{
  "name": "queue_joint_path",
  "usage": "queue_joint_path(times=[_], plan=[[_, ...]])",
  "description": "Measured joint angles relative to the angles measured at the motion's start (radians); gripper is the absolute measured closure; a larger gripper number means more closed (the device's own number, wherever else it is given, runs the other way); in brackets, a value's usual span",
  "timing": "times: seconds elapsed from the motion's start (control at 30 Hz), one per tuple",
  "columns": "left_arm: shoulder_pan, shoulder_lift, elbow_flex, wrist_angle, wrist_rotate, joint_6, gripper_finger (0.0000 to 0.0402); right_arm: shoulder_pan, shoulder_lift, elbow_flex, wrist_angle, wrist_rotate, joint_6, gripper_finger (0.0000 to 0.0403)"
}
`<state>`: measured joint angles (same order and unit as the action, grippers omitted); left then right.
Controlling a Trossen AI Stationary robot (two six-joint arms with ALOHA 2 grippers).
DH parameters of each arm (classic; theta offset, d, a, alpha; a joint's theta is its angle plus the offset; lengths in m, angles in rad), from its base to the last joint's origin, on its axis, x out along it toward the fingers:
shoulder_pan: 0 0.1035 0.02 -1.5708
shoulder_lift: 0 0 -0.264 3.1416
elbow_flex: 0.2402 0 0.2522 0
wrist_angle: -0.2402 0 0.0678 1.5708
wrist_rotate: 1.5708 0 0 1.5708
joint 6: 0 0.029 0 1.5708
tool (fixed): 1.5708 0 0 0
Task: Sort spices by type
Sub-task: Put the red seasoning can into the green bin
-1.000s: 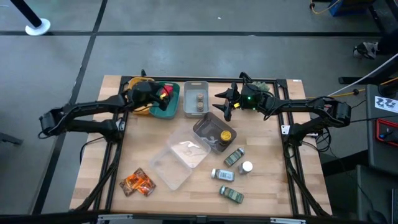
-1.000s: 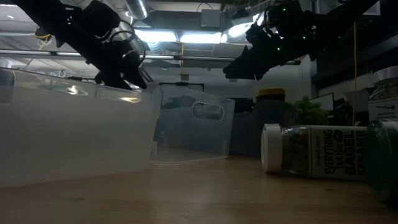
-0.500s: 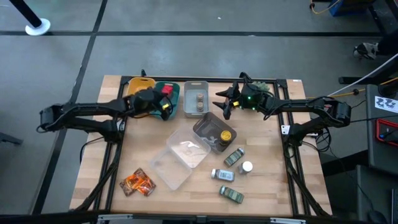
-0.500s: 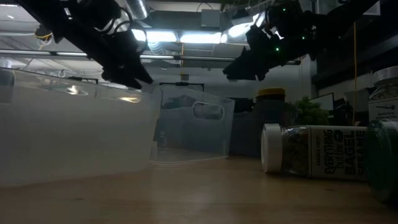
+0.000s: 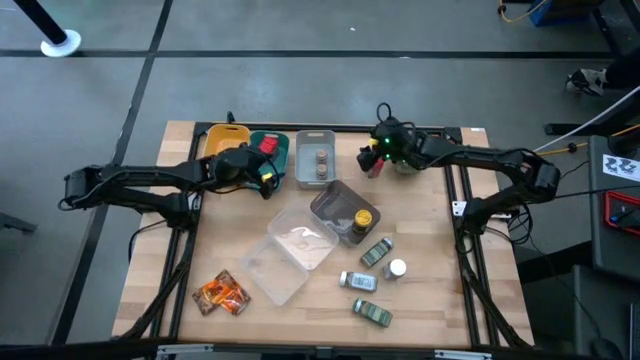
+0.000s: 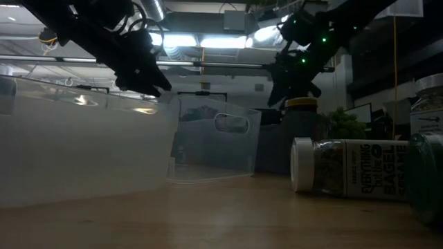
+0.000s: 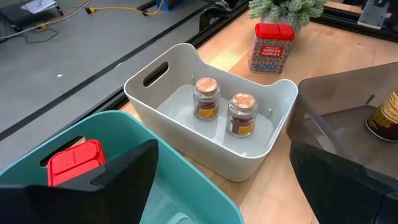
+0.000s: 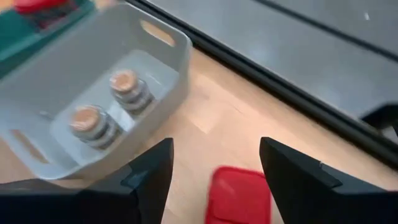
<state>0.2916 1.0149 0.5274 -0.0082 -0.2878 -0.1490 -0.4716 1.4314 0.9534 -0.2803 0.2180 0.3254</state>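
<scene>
The bench [image 5: 420, 300] carries bins, trays and loose spices. Largest are two clear trays: the big one [image 5: 290, 258] lies toward the near edge from both tools and looks to hold nothing; the smoky one [image 5: 340, 210], just nearer than the right tool, holds a yellow-lidded jar [image 5: 365, 217].

At the far edge sit three bins in a row. The yellow bin [image 5: 222, 136] is just behind the left tool; what it holds cannot be made out. The teal bin [image 7: 155, 186] lies right under the left tool [image 5: 262, 172] and holds a red cube [image 7: 76, 160]. The grey bin [image 7: 242, 165], between the two tools, holds two brown jars [image 7: 206, 98] standing upright side by side.

The left tool hovers over the teal bin's near rim, fingers [image 7: 124, 174] spread wide with nothing between them. The right tool [image 8: 214, 171] hangs over the far edge beside the grey bin, fingers [image 8: 298, 177] parted and empty, directly above a red tin [image 8: 239, 196] that stands on the bench next to a green plant [image 7: 286, 9].

Well toward the near edge from the right tool lie green-labelled jars [image 5: 376, 252] and a white-capped bottle [image 5: 397, 268]. Orange packets [image 5: 220, 293] lie at the near left corner, far from the left tool.
</scene>
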Motion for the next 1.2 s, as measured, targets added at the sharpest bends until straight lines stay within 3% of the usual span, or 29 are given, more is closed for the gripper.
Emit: queue_joint_path(times=[0.6, 1.2], plan=[[0.0, 0.0, 0.0, -0.003, 0.0, 0.0, 0.0054, -0.02, 0.124, 0.014, -0.097, 0.043, 0.031, 0.0164], [0.0, 0.0, 0.0, -0.006, 0.0, -0.006, 0.0054, -0.02, 0.16, 0.018, -0.092, 0.0, 0.039, 0.0164]])
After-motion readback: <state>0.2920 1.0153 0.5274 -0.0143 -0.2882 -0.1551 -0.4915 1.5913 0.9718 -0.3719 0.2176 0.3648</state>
